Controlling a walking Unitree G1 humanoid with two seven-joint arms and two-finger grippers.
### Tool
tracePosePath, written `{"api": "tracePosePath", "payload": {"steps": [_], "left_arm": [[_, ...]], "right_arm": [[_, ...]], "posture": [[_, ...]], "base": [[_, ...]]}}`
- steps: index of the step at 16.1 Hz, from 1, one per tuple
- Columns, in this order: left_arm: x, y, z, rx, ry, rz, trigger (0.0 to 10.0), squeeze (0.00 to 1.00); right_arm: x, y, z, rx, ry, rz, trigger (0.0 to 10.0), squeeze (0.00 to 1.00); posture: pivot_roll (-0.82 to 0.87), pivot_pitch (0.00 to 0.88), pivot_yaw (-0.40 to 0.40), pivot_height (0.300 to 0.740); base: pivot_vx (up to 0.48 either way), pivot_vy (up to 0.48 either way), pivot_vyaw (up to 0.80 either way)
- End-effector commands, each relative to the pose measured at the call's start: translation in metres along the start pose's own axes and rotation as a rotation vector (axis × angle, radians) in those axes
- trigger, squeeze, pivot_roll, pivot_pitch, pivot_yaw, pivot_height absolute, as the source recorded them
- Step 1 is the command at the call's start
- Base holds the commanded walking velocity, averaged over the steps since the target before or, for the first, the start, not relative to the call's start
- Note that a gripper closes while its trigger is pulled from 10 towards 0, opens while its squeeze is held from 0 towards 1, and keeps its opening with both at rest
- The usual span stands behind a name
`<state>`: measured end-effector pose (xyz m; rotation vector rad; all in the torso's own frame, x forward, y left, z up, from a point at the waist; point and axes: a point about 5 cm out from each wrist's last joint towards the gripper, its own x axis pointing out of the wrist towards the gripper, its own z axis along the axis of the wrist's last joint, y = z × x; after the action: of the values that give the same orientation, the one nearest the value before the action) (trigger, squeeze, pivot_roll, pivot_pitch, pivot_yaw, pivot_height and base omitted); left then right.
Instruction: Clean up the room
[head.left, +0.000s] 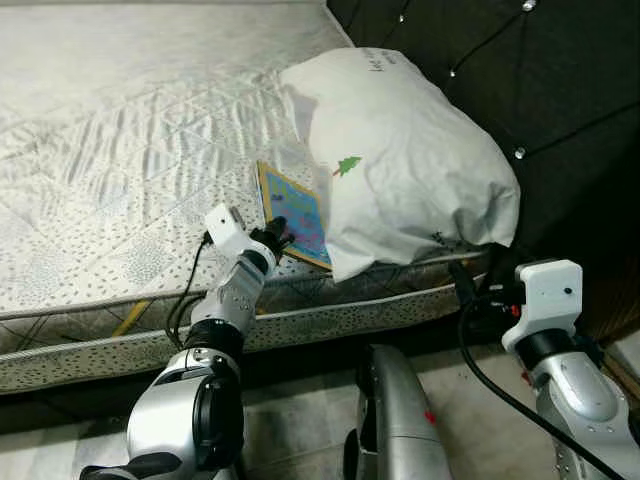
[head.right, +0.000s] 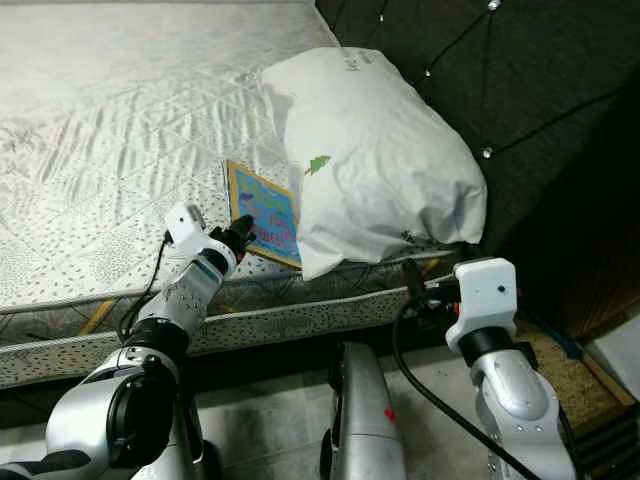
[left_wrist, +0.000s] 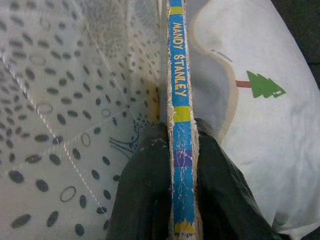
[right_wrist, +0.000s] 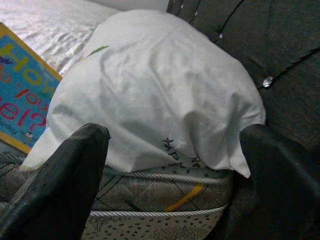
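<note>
Book (head.left: 297, 212): pinched at its near edge by my left gripper (head.left: 281, 233), long axis toward 12 o'clock, partly tucked under pillow (head.left: 400, 150); right gripper (right_wrist: 170, 175) spread, farther off.

- I count one book (head.left: 297, 215), clamped at its edge in my left claw (head.left: 281, 232).
- One white pillow (head.left: 400, 160).
- One mattress (head.left: 120, 150).
- One dark tufted headboard (head.left: 560, 90).
- Two claws of mine; my right claw (right_wrist: 175, 165) gapes.

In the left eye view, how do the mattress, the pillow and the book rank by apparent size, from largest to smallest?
1. Mattress, the largest.
2. Pillow.
3. Book, the smallest; the pillow covers part of it, and the left gripper has its jaws shut on its edge, so its full size is unsure.
</note>
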<state>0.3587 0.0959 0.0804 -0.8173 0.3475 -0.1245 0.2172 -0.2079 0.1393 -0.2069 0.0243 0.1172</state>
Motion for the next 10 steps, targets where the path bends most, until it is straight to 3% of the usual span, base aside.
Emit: {"api": "tracePosePath", "payload": {"steps": [1, 4, 6, 7, 8, 10], "left_arm": [[0.003, -0.011, -0.022, -0.037, 0.101, -0.020, 10.0, 0.00], [0.000, -0.001, -0.035, -0.011, 0.189, 0.082, 10.0, 0.00], [-0.001, 0.007, -0.034, -0.016, 0.190, 0.110, 10.0, 0.00], [-0.003, 0.015, -0.030, -0.013, 0.187, 0.131, 10.0, 0.17], [-0.003, 0.018, -0.027, -0.003, 0.188, 0.139, 10.0, 0.96], [-0.004, 0.026, -0.017, 0.027, 0.180, 0.166, 10.0, 1.00]], "right_arm": [[-0.001, -0.001, 0.006, -0.006, -0.004, 0.017, 10.0, 0.00], [-0.001, 0.005, 0.009, 0.001, 0.008, 0.076, 10.0, 0.00], [0.000, 0.007, 0.010, -0.023, 0.005, 0.098, 10.0, 0.00], [0.003, 0.006, 0.010, -0.026, 0.002, 0.094, 10.0, 0.00], [0.005, 0.005, 0.010, -0.024, 0.001, 0.090, 10.0, 0.00], [0.009, 0.004, 0.011, -0.027, 0.001, 0.085, 10.0, 0.00]], "posture": [[-0.32, 0.123, -0.101, 0.505], [-0.32, 0.123, -0.115, 0.505], [-0.31, 0.123, -0.117, 0.505], [-0.31, 0.124, -0.115, 0.505], [-0.30, 0.123, -0.114, 0.505], [-0.30, 0.118, -0.109, 0.505]], "base": [[0.000, 0.000, 0.00], [0.000, 0.000, 0.00], [0.000, 0.000, 0.00], [0.000, 0.000, 0.00], [0.000, 0.000, 0.00], [0.000, 0.000, 0.00]]}}
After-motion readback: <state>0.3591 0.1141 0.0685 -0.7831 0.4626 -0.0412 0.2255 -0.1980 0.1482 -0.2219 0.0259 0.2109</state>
